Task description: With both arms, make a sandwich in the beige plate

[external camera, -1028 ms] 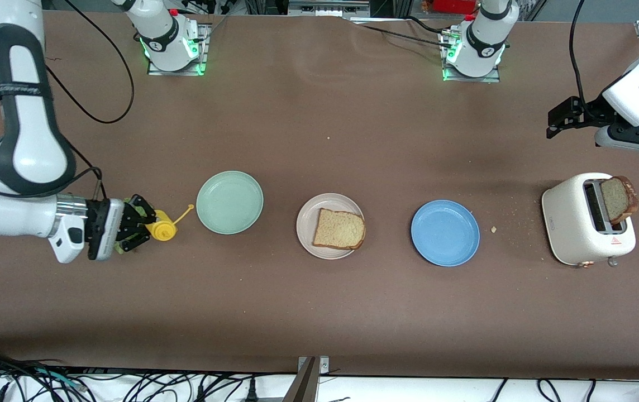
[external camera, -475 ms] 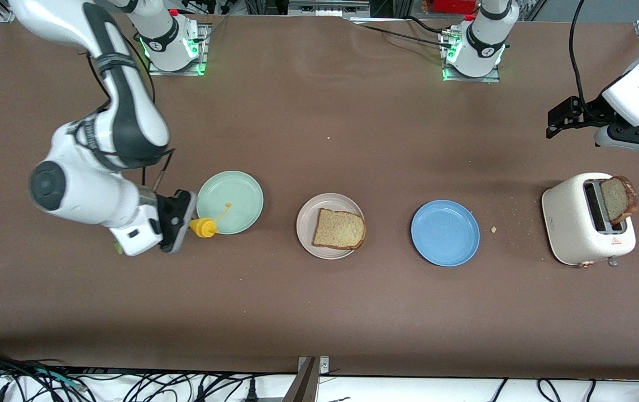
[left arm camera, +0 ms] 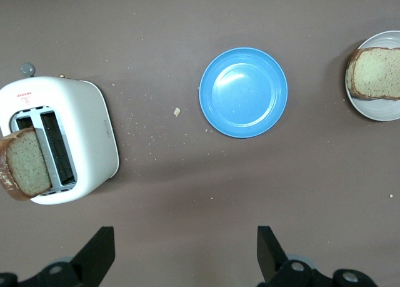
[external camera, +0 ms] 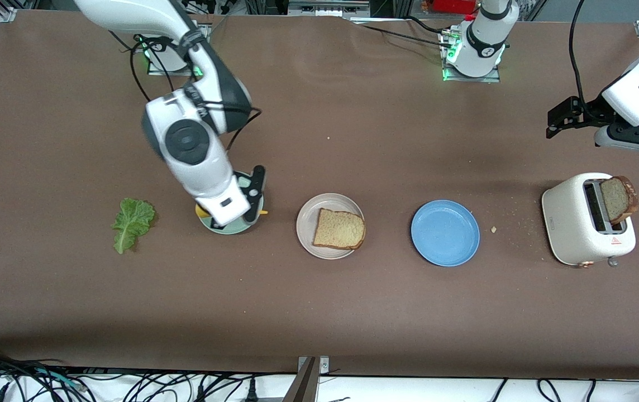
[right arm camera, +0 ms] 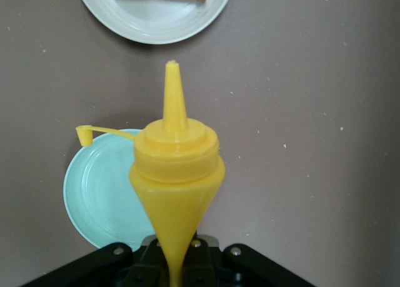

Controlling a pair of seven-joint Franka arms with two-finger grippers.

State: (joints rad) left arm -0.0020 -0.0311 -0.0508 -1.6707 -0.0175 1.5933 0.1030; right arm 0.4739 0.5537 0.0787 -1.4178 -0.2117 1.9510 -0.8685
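Note:
The beige plate (external camera: 307, 223) lies mid-table with one toast slice (external camera: 339, 229) on it; its rim (right arm camera: 156, 21) also shows in the right wrist view. A second toast slice (external camera: 619, 199) stands in the toaster (external camera: 576, 223). A green lettuce leaf (external camera: 132, 222) lies on the table toward the right arm's end. My right gripper (right arm camera: 175, 265) is shut on a yellow squeeze bottle (right arm camera: 177, 174) over the mint-green plate (external camera: 230, 229), nozzle pointing at the beige plate. My left gripper (left arm camera: 184, 252) hangs open and empty above the table beside the toaster (left arm camera: 94, 130).
A blue plate (external camera: 445, 233) lies between the beige plate and the toaster, with crumbs (external camera: 494, 229) beside it. The bottle's cap dangles on its strap (right arm camera: 84, 132). The arms' bases (external camera: 473, 50) stand along the table's back edge.
The right arm swung the yellow bottle from the right arm's end of the table to over the mint-green plate. The lettuce leaf it covered now shows. The left arm has not moved.

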